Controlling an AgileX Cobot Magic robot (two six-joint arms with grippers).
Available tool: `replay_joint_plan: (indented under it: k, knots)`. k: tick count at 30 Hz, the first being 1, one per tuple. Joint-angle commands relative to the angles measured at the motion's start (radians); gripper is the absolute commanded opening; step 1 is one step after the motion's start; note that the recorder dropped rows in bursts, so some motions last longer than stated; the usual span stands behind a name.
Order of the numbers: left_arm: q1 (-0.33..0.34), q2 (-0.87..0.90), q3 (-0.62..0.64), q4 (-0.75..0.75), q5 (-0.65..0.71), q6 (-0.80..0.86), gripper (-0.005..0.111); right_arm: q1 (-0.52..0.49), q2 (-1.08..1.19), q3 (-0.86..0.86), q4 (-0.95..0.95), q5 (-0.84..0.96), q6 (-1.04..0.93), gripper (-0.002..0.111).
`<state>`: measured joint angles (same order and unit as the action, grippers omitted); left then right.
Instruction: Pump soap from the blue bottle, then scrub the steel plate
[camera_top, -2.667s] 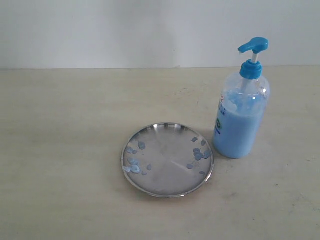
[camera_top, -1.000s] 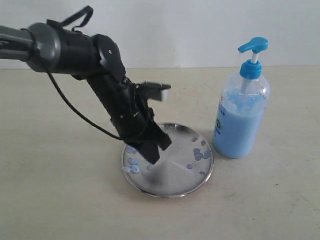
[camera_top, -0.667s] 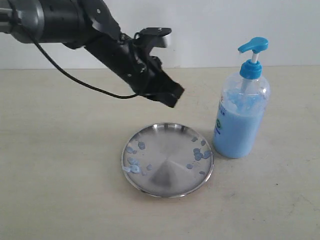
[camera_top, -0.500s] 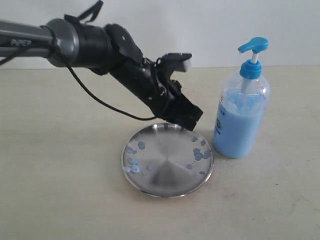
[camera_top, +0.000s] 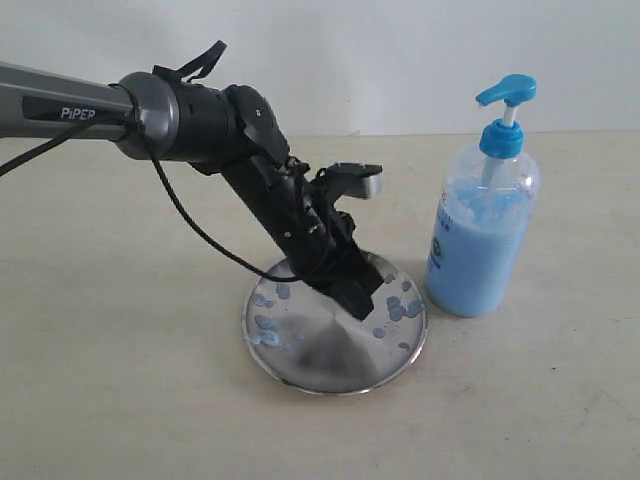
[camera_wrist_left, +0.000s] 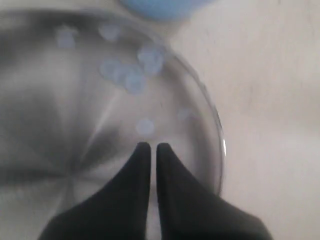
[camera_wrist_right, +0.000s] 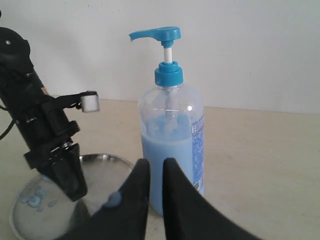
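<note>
The steel plate (camera_top: 330, 362) lies on the table, speckled with blue-grey soap blobs (camera_top: 266, 322) on both sides. My left gripper (camera_top: 366, 302) points down into its right half, just over the blobs there (camera_wrist_left: 128, 75). Its black fingertips (camera_wrist_left: 143, 150) stand almost together with nothing between them, the left gripper (camera_wrist_left: 150, 146) shut. The blue bottle (camera_top: 480, 240) stands upright right of the plate, its pump head (camera_top: 507, 91) raised. My right gripper (camera_wrist_right: 152, 163) is shut and empty, close before the blue bottle (camera_wrist_right: 172, 145), with a soap blob (camera_wrist_right: 112, 199) on one finger. It is outside the exterior view.
The left arm (camera_top: 215, 130) slants down from the upper left across the plate's back rim; its cable (camera_top: 190, 220) hangs beneath. A wrist camera block (camera_top: 362, 183) juts out toward the bottle. The beige table (camera_top: 120, 380) meets a white wall behind.
The left arm has dropped from above the plate's far rim down into its right half. Earlier it touched the left half, then lifted. Bottle and plate have not moved.
</note>
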<state>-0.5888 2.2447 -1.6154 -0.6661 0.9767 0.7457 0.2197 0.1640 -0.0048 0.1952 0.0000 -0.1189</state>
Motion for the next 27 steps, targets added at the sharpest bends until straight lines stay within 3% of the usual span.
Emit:
replay_joint_plan:
  k: [1, 5, 7, 10, 13, 15, 18, 23, 25, 27]
  knots:
    - [0.0, -0.006, -0.003, 0.262, 0.162, -0.106, 0.004, -0.001, -0.003, 0.005, -0.005, -0.006, 0.005, 0.0]
    - [0.013, -0.029, -0.003, 0.566, 0.133, -0.299, 0.004, -0.001, -0.003, 0.005, -0.005, -0.006, 0.005, 0.0]
    - [0.029, -0.038, -0.003, 0.603, 0.051, -0.329, 0.004, -0.001, -0.003, 0.005, -0.005, -0.006, 0.005, 0.0]
    - [0.036, -0.036, -0.003, 0.506, -0.096, -0.267, 0.004, -0.001, -0.003, 0.005, -0.005, -0.006, 0.005, 0.0]
    - [0.029, -0.014, -0.003, 0.311, -0.193, -0.091, 0.004, -0.001, -0.003, 0.005, -0.005, -0.006, 0.005, 0.0]
    - [0.021, 0.002, -0.003, 0.152, -0.19, 0.058, 0.004, -0.001, -0.003, 0.005, -0.005, 0.0, 0.008, 0.0]
    - [0.019, 0.009, -0.003, 0.015, -0.069, 0.194, 0.004, -0.001, -0.003, 0.005, -0.005, 0.0, 0.008, 0.0]
    - [0.038, -0.039, -0.003, 0.056, 0.166, 0.153, 0.004, -0.001, -0.003, 0.005, -0.005, 0.0, 0.008, 0.0]
    - [0.05, -0.077, -0.003, 0.132, 0.152, 0.082, 0.004, -0.001, -0.003, 0.005, -0.005, 0.0, 0.008, 0.0]
    - [0.061, -0.124, -0.003, 0.218, 0.029, -0.023, 0.004, -0.001, -0.003, 0.005, -0.005, 0.0, 0.008, 0.0]
